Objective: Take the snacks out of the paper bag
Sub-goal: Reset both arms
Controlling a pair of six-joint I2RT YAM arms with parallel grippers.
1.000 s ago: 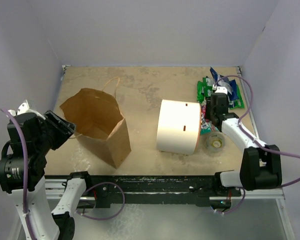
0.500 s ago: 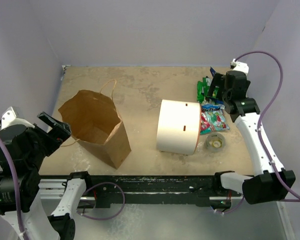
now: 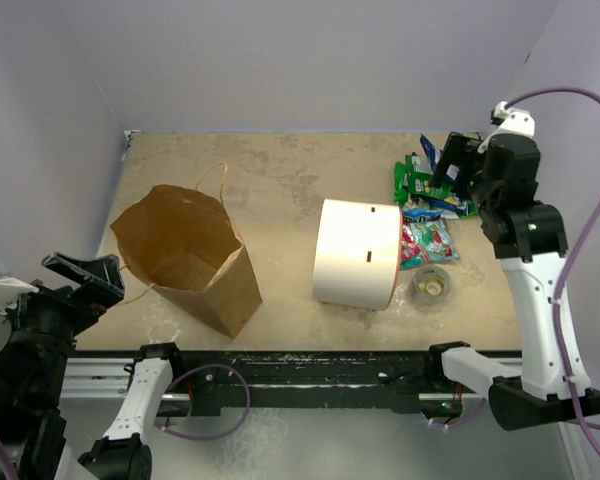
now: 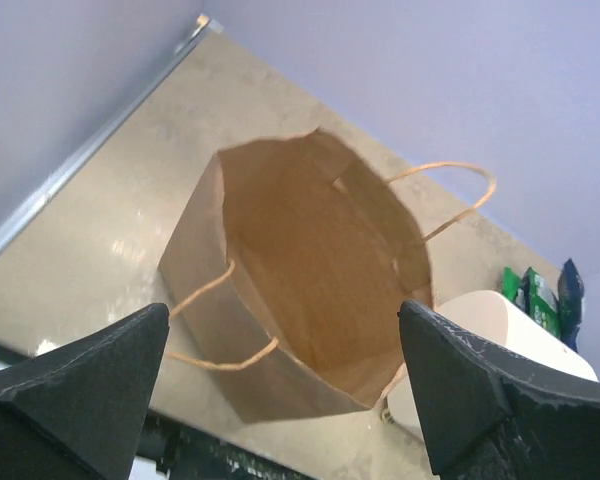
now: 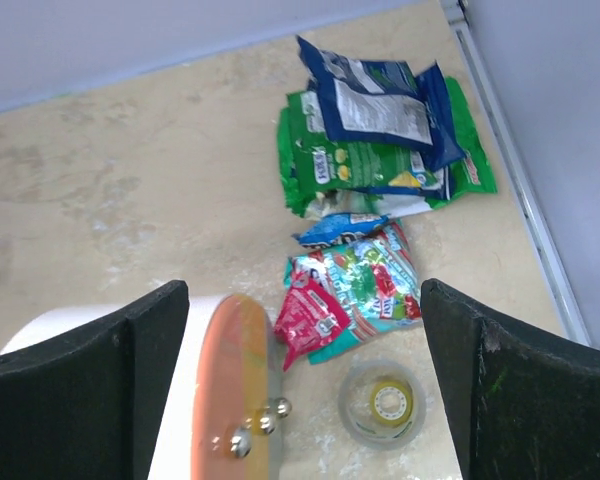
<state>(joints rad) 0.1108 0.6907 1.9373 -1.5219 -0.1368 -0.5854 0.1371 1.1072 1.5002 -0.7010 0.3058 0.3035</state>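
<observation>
As both arms pull back, left gripper (image 3: 92, 282) hangs spread and empty, clear of the paper bag (image 3: 185, 250), whose inside shows only brown paper. Far right, the snacks (image 3: 430, 200) lie piled; right gripper (image 3: 458, 165), lifted off them, gapes empty. I judge unloading finished.

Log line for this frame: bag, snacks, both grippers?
paper bag: standing, open, no packet seen inside | snacks: piled right of white cylinder | left gripper: open, empty, facing bag mouth | right gripper: open, empty, above snacks
</observation>
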